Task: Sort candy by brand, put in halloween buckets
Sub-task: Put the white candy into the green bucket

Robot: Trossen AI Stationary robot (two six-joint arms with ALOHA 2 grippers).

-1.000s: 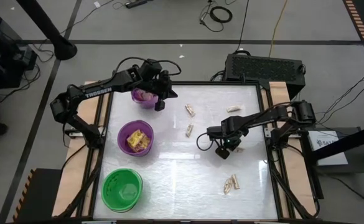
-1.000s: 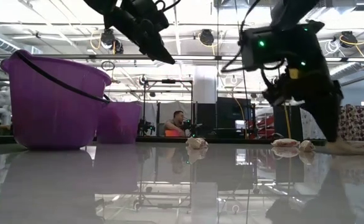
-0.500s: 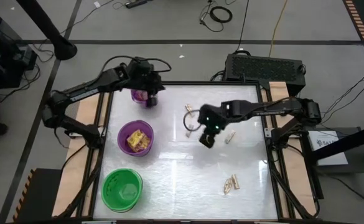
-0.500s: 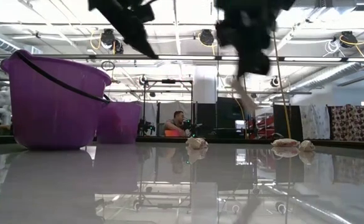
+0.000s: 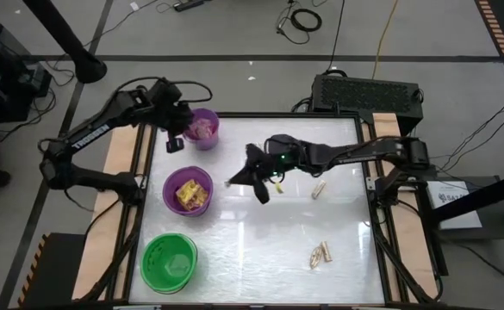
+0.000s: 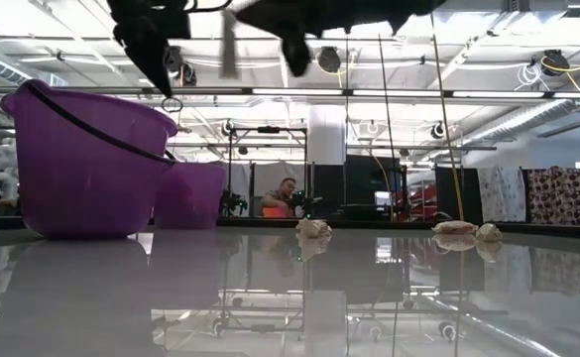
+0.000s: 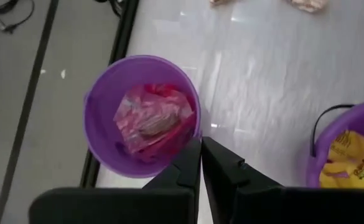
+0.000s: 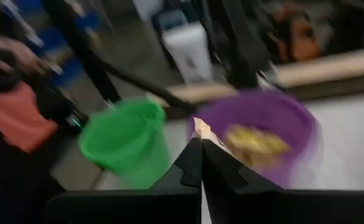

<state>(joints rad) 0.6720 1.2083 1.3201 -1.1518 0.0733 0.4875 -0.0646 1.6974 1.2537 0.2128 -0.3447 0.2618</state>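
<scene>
Nearest you, the green bucket point(image 5: 169, 262) looks empty — nothing sorted there yet. Next back, the wider purple bucket point(image 5: 188, 191) holds the yellow packets point(image 5: 191, 195). Your right tool point(image 5: 258, 177) is mid-counter, tips pressed together on a tan candy point(image 8: 200, 128). More tan candies point(image 5: 321, 253) lie loose on the counter point(image 5: 234, 250). Farthest, the left tool point(image 5: 173, 143), tips together and empty, sits beside the small purple bucket point(image 5: 202, 128) of pink-red packets point(image 7: 152, 119).

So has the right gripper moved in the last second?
Yes. The right gripper has swung left across the table toward the wider purple bucket, carrying a tan candy.
</scene>
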